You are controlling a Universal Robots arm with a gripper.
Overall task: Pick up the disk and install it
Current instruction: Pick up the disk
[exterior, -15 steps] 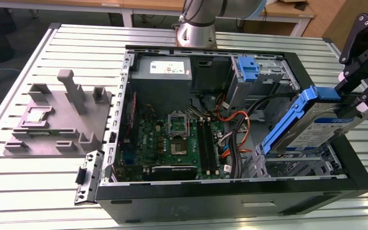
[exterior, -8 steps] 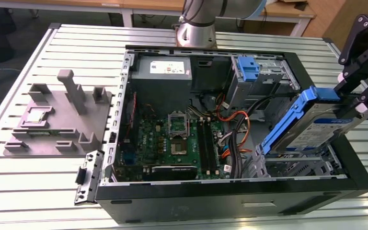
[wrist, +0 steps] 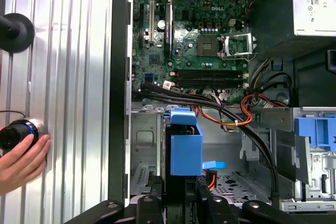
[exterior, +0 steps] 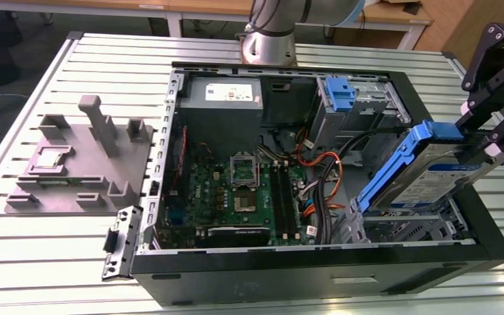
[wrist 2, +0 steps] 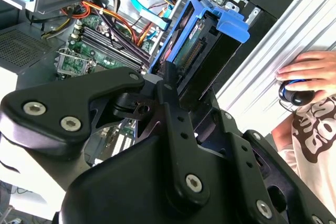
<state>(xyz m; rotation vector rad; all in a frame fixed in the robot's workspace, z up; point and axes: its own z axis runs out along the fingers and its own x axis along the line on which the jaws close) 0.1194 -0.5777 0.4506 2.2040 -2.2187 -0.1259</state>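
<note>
hand (exterior: pixel 487 146) clamped on the disk (exterior: pixel 414 174), tilted above the drive bay (exterior: pixel 405 226) | we reckon: level it, keep clear of the cables (exterior: pixel 329 187)

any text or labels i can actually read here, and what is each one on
None can be read with certainty.
White label on the power supply: too small.
White-and-blue label on the disk: too small.
Print on the motherboard: too small.
White print on the person's shirt: cut off at the edge.

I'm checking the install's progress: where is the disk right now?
The disk hangs tilted at the exterior view's right, held by the gripper at the drive cage inside the computer case.
</note>
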